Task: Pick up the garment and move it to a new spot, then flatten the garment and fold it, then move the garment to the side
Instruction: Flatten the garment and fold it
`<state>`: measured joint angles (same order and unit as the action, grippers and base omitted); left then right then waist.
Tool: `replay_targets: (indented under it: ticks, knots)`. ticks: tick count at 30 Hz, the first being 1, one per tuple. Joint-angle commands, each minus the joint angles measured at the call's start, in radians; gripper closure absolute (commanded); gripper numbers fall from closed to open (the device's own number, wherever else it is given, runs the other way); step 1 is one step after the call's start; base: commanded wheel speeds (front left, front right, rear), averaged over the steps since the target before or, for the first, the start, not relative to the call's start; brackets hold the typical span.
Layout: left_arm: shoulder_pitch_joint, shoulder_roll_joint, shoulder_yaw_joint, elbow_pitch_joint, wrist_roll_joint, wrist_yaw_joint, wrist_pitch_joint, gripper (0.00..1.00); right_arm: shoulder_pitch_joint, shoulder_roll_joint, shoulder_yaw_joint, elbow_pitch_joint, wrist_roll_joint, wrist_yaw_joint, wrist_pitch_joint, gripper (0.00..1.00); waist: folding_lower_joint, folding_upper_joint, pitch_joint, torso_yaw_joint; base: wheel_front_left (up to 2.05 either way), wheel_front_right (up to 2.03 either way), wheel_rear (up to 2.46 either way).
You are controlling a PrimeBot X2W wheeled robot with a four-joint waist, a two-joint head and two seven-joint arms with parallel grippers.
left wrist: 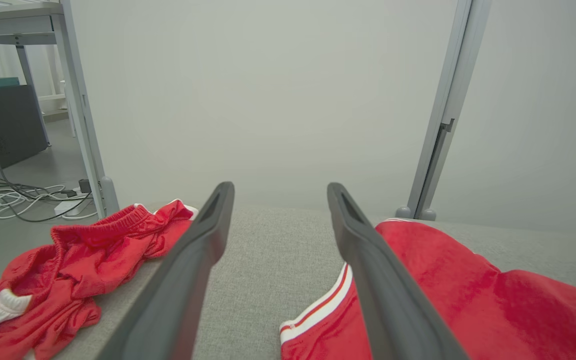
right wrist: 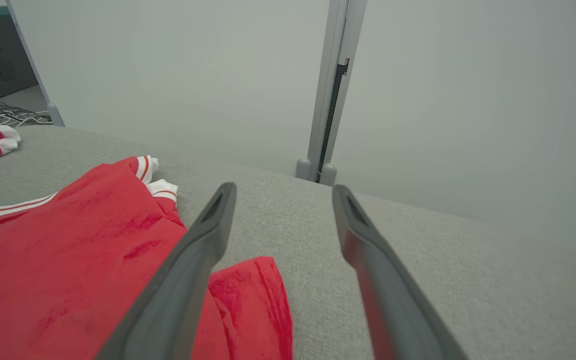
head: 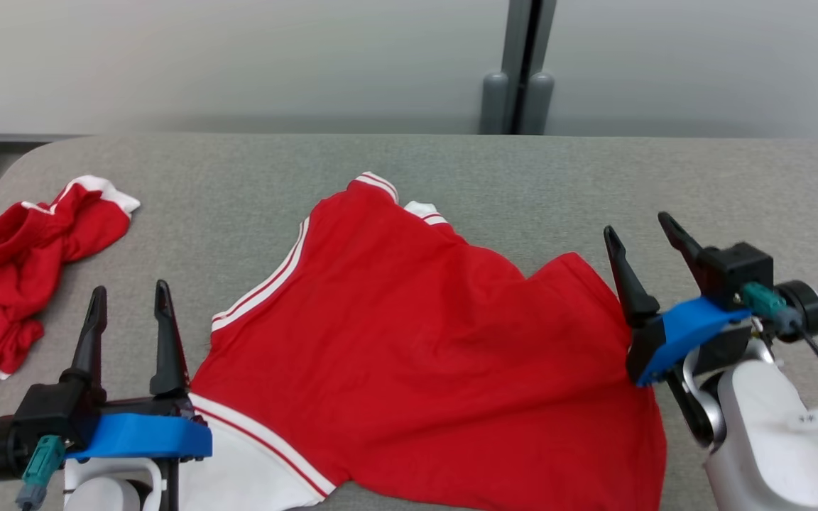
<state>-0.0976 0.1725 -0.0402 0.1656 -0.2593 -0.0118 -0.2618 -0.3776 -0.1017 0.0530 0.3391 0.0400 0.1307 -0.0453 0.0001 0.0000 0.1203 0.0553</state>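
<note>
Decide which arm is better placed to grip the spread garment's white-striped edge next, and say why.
Left, probably. The left gripper stands open right beside the striped edge of the garment; the right gripper, also open, sits at the plain red side.

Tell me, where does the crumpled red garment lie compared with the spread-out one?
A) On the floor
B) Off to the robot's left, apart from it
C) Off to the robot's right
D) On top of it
B: the crumpled red garment sits at the left end of the table, with bare grey cloth between it and the spread-out red garment.
</note>
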Motion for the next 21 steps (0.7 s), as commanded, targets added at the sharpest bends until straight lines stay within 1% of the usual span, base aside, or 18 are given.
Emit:
replay_targets:
  ticks: [1, 7, 12, 17, 21]
  knots:
    - [-0.02, -0.008, 0.0, 0.0, 0.009, -0.006, -0.004, 0.0, -0.036, -0.011, 0.008, 0.024, 0.005, 0.0, 0.007, 0.0, -0.0001, 0.0, 0.014, 0.021, 0.0, 0.0, 0.0]
    - [-0.051, -0.039, -0.009, 0.005, 0.024, -0.027, -0.004, 0.0, -0.137, -0.061, 0.05, 0.176, 0.012, 0.0, 0.048, 0.0, -0.0001, 0.0, 0.049, 0.075, 0.0, 0.0, 0.0]
    - [-0.075, -0.062, -0.011, 0.013, 0.035, -0.042, -0.004, 0.0, -0.188, -0.091, 0.059, 0.332, 0.009, 0.0, 0.069, 0.0, -0.0001, 0.0, 0.078, 0.112, 0.0, 0.0, 0.0]
    - [-0.086, -0.074, -0.009, 0.022, 0.048, -0.058, -0.004, 0.0, -0.213, -0.095, 0.067, 0.479, 0.016, 0.0, 0.072, 0.0, -0.0001, 0.0, 0.091, 0.133, 0.0, 0.0, 0.0]
    - [-0.091, -0.082, 0.0, 0.026, 0.055, -0.065, -0.004, 0.0, -0.222, -0.088, 0.081, 0.561, 0.028, 0.0, 0.058, 0.0, -0.0001, 0.0, 0.091, 0.138, 0.0, 0.0, 0.0]
